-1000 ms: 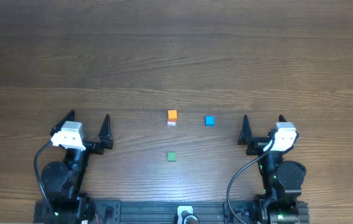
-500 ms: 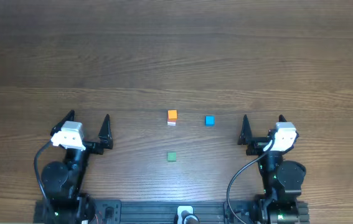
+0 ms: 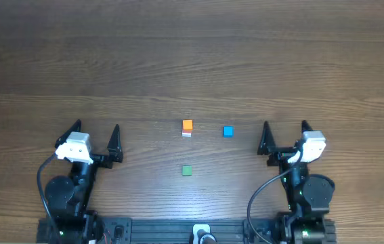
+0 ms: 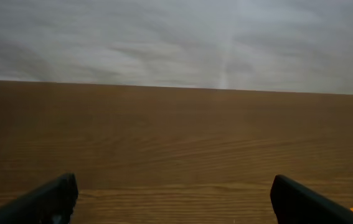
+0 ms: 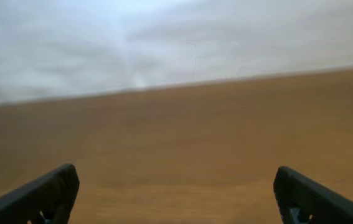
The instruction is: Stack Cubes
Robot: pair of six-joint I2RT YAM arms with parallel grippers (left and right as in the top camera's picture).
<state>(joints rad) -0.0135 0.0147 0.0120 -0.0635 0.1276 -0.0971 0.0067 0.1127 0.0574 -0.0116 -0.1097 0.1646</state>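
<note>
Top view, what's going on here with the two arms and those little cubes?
Nothing is being handled right now. The left gripper and right gripper are both open and empty, flanking the cubes. On the wooden table the orange cube sits apart from the blue cube, with a sliver of white at its near edge; the green cube lies closer to the arm bases. Blue and green are not stacked.

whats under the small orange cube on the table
A sliver of a white block peeks out at the near side of the small orange cube, apparently beneath it on the wooden table. The rest is covered by the cube, so its shape cannot be seen.
</note>
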